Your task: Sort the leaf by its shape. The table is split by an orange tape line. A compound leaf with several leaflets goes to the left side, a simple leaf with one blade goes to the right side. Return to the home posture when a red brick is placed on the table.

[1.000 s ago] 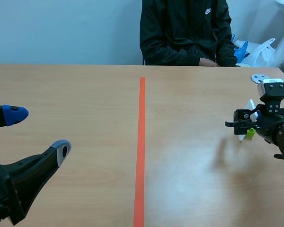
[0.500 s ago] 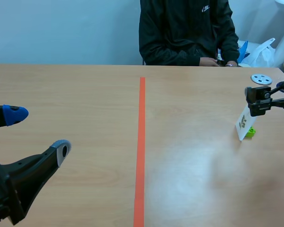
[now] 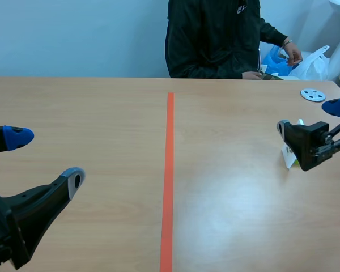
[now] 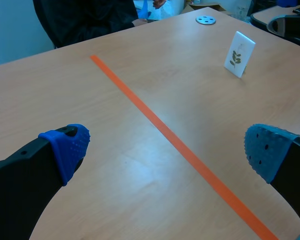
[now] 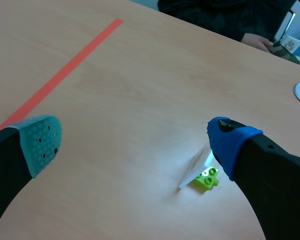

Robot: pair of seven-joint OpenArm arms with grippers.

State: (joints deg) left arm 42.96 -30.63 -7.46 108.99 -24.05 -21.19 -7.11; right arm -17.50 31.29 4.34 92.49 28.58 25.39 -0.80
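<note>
Right gripper (image 3: pixel 309 118) lowered beside leaf card (image 4: pixel 239 54); fingers (image 5: pixel 40 142) spread.

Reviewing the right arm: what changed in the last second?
The right hand drew back rightward from the leaf card, then dropped lower, open, one finger now covering part of the card in the scene view. The person reached toward the blue bag. Card, green brick and open left hand stayed put.

We see a small white leaf card (image 4: pixel 239 54) printed with a dark green sprig of several leaflets. It stands, leaning slightly, in a lime-green brick holder (image 5: pixel 206 179). In the scene view it sits at the right, mid-height, well right of the orange tape line (image 3: pixel 169 170).
</note>
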